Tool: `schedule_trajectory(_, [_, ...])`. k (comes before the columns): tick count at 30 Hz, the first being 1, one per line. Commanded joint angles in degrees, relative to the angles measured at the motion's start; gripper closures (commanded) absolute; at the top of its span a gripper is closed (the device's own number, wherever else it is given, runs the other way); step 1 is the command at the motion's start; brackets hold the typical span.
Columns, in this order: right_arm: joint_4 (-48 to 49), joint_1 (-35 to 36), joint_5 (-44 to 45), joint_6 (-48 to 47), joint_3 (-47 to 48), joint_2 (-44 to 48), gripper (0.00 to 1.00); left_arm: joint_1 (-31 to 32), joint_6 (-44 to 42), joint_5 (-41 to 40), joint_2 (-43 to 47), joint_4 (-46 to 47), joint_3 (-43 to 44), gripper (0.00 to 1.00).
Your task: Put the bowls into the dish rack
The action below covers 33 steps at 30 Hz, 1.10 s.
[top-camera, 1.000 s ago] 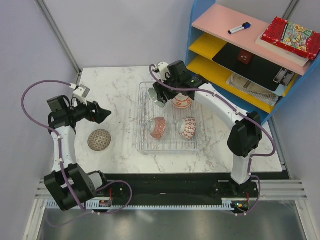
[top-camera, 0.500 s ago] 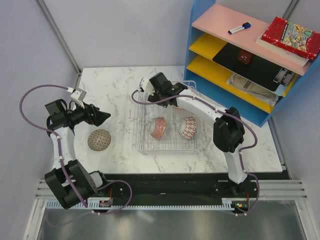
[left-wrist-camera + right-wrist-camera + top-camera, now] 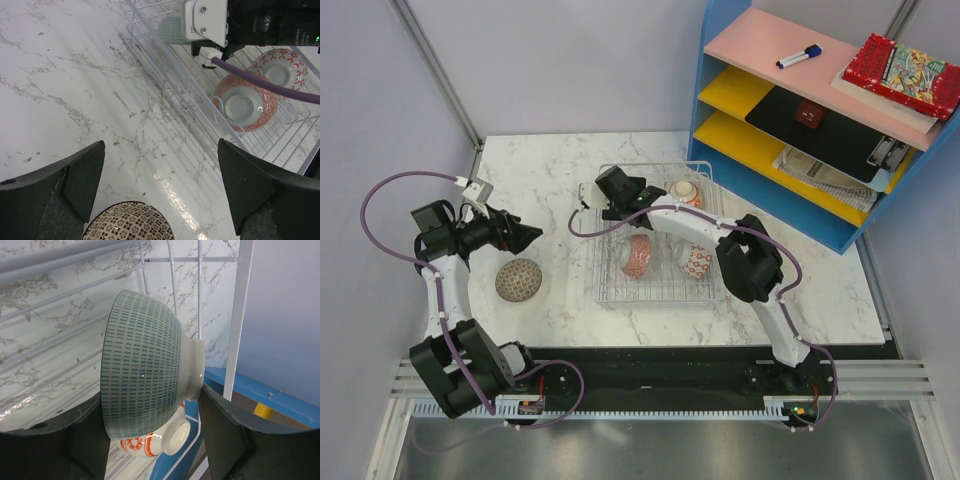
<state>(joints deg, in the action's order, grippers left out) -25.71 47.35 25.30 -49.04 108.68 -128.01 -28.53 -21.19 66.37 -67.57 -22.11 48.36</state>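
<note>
Right arm swung left since a second ago, now over far-left corner of dish rack, mid-bench. Left wrist: left fingers spread open above brown patterned bowl. Right wrist: right fingers clamp green-dashed bowl sideways, rack wires behind.

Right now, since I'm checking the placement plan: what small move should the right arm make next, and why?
Probably lower the right gripper until the green-dashed bowl rests on the dish rack grid. The gripper is shut on that bowl, held on its side at the rack's far-left corner, where I see no other bowl.
</note>
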Motion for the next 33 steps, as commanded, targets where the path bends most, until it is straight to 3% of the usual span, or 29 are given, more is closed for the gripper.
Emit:
schedule_trajectory(1, [8.13,0.81,3.97,-4.84,3.03,-0.93,1.0,-0.38,1.24,2.36,0.69,2.16,-0.19,0.0])
schedule_trajectory(14, [13.23,1.95,6.07,-11.78,5.05,-5.76,1.0,-0.47,1.06,2.63,1.21,2.25,-0.63,0.0])
schedule_trajectory(21, [13.41,2.04,6.43,-13.63,6.1,-6.82,0.86,-0.64,0.62,2.63,1.13,2.33,-0.99,0.0])
schedule_trajectory(24, [13.06,2.04,6.69,-13.89,6.36,-7.26,0.72,-0.65,0.71,2.89,1.39,2.42,-1.07,0.0])
schedule_trajectory(25, [12.88,2.13,6.78,-13.98,6.37,-7.35,0.51,-0.65,0.62,2.89,1.39,2.42,-0.99,0.0])
schedule_trajectory(27, [12.71,2.13,7.22,-13.9,6.28,-7.17,0.41,-0.73,0.62,2.89,1.39,2.33,-1.07,0.0])
schedule_trajectory(28, [12.53,2.13,7.13,-13.81,6.19,-7.0,0.31,-0.73,0.54,2.98,1.39,2.33,-1.07,0.0])
schedule_trajectory(33, [12.44,2.13,6.61,-12.84,5.58,-6.03,0.11,-0.73,0.71,2.98,1.39,2.33,-1.07,0.0])
